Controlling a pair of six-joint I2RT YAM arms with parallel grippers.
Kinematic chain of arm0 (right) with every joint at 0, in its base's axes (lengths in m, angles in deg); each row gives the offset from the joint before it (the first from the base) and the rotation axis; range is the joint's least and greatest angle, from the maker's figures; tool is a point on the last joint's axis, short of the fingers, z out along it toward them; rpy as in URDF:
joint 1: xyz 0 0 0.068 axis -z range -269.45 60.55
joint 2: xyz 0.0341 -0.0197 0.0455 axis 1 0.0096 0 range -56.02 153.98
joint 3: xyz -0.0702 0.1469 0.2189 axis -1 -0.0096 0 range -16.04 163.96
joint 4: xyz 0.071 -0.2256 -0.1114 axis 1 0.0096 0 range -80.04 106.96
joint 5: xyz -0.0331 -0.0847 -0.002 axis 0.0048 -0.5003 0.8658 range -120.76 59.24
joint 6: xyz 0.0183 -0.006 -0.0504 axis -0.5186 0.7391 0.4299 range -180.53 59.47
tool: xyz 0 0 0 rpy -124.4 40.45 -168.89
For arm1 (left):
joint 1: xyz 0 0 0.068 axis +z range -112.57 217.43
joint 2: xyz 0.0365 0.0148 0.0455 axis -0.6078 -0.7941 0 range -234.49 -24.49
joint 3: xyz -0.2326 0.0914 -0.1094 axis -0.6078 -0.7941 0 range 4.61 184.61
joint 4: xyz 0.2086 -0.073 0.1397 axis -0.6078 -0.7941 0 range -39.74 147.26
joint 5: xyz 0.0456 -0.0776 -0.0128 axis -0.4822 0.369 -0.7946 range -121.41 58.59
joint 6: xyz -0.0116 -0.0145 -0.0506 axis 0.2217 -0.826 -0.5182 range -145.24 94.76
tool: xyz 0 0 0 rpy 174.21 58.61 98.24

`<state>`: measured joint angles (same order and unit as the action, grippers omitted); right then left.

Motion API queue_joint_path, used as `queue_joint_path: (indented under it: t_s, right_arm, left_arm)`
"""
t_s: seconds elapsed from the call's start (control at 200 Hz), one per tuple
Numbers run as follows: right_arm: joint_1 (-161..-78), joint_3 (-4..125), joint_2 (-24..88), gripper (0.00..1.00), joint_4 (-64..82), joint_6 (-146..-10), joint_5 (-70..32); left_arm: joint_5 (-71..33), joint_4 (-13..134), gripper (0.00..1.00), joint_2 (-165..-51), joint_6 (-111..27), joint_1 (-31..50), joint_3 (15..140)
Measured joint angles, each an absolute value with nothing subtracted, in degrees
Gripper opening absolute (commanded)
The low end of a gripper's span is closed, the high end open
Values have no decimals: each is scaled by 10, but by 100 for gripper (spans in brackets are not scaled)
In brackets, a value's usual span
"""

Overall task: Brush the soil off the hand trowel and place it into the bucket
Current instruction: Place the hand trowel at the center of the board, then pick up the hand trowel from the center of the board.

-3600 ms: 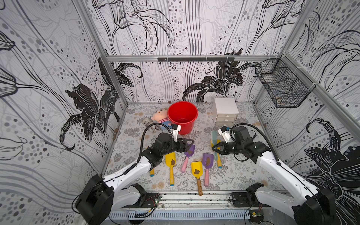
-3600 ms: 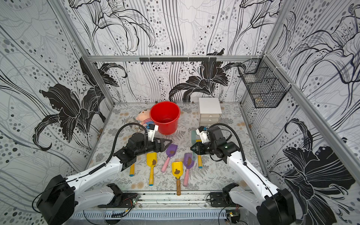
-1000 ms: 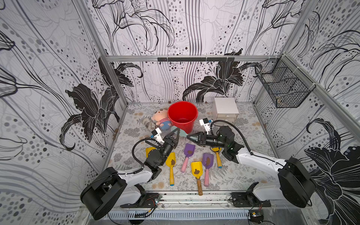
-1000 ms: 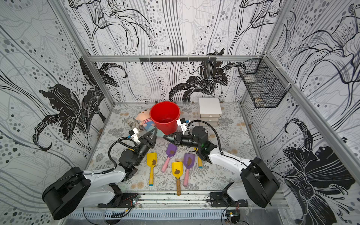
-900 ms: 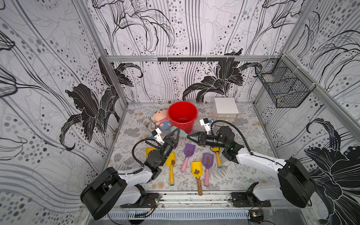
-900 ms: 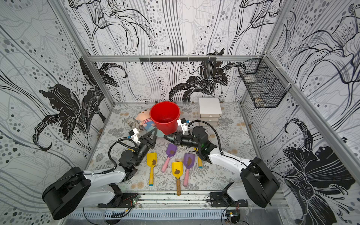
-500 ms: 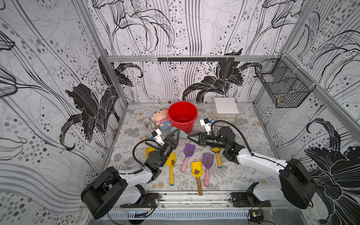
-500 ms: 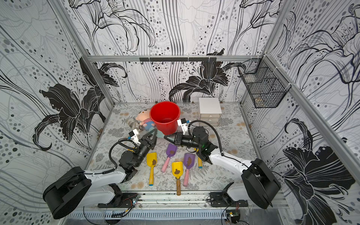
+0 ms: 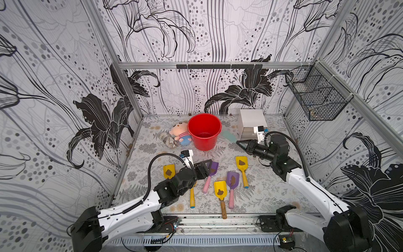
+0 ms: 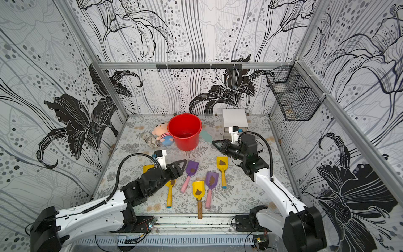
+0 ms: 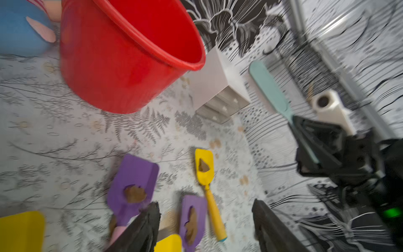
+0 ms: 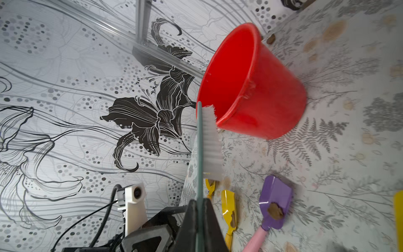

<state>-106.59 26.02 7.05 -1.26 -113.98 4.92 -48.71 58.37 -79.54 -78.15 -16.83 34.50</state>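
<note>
The patterned table surface (image 9: 261, 192) is seen in both top views. At its far side the red bucket (image 9: 205, 143) is stood upright, with a white drawer box (image 9: 250, 119) on one side and a plush doll (image 9: 178, 132) lying against the other. The left gripper (image 11: 205, 209) is poised well above the trowels, its jaws parted and nothing caught between them. The right gripper (image 9: 239, 143) is clenched on the handle of a brush (image 12: 209, 139), which is carried clear of the table and pointed towards the bucket, its white bristles close to the bucket's wall. Six hand trowels are laid on the table between the bucket and the near edge, all outside the bucket. The purple trowel (image 9: 213, 168) is found just beside the left gripper, and a yellow trowel (image 9: 241, 162) lies nearest the right arm. A clump of soil (image 11: 135, 194) is borne on the purple blade, and similar clumps are seen on the other blades.
</note>
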Motion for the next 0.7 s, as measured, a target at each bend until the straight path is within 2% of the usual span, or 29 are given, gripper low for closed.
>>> queue_joint_path:
  t_s: [0.15, 0.275, 0.401, 0.701]
  right_arm:
    - [-1042, 260, 73, 0, 28, -1123, 52]
    - [-1040, 261, 74, 0, 67, -1101, 52]
    - [-1040, 261, 74, 0, 98, -1084, 52]
    - [-1040, 260, 74, 0, 127, -1065, 52]
  left_arm:
    - [-483, 418, 72, -944, -730, -191, 426]
    - [-457, 353, 71, -1035, -717, -219, 444]
    - [-434, 328, 67, -1057, -715, -223, 443]
    - [-411, 342, 49, -1088, -706, -223, 443]
